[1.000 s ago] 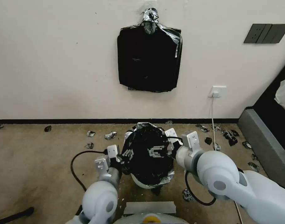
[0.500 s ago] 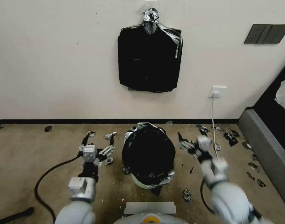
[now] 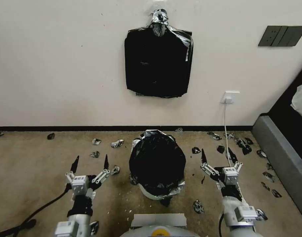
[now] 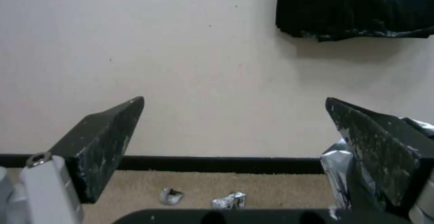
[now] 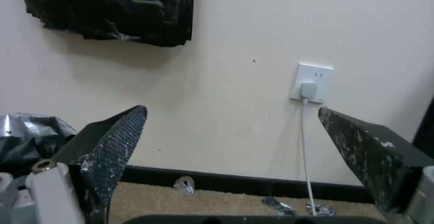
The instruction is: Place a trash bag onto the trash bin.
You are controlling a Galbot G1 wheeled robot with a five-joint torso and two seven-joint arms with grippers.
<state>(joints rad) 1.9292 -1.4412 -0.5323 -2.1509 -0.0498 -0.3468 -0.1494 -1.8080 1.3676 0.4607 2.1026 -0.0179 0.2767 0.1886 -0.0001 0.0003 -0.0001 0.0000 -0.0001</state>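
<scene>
Trash bag [image 3: 157, 163] lines the cream trash bin [image 3: 151, 194]. Left gripper [image 3: 90, 163] and right gripper [image 3: 218, 158] flank it, both spread wide, holding nothing.

No readable text, labels, brand marks or numbers anywhere. Checked the wall, the dark wall panel [image 3: 283, 35], the white socket [image 5: 312, 82], the bundle of black bags [image 3: 157, 62] hanging on the wall, the trash bag [image 3: 157, 163] and the trash bin [image 3: 151, 194]: all blank. Small patterned tags on the left end effector [image 3: 90, 163] and right end effector [image 3: 217, 155] bodies are too small to read.
</scene>
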